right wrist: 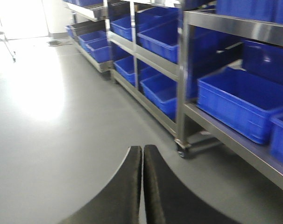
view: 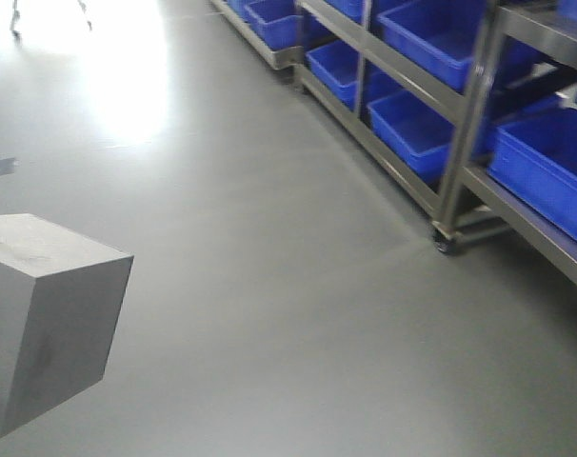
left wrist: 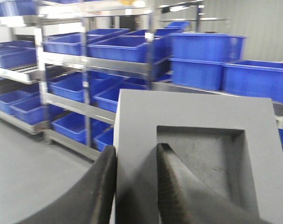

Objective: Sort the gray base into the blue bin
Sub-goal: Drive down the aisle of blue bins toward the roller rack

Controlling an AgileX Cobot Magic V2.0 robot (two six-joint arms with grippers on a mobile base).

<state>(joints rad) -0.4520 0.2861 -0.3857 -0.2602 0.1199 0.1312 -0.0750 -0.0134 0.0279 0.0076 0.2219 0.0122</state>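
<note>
The gray base fills the lower right of the left wrist view, its square recess facing the camera. My left gripper is shut on its wall, one finger outside the block and the other inside the recess. In the front view the gray base hangs above the floor at the lower left. My right gripper is shut with nothing between its fingers, above bare floor. Several blue bins sit on the racks; I cannot tell which one is the task's blue bin.
Steel wheeled racks holding blue crates run along the right side, with a caster at floor level. Grey floor stretches to the left, with a bright glare patch farther off.
</note>
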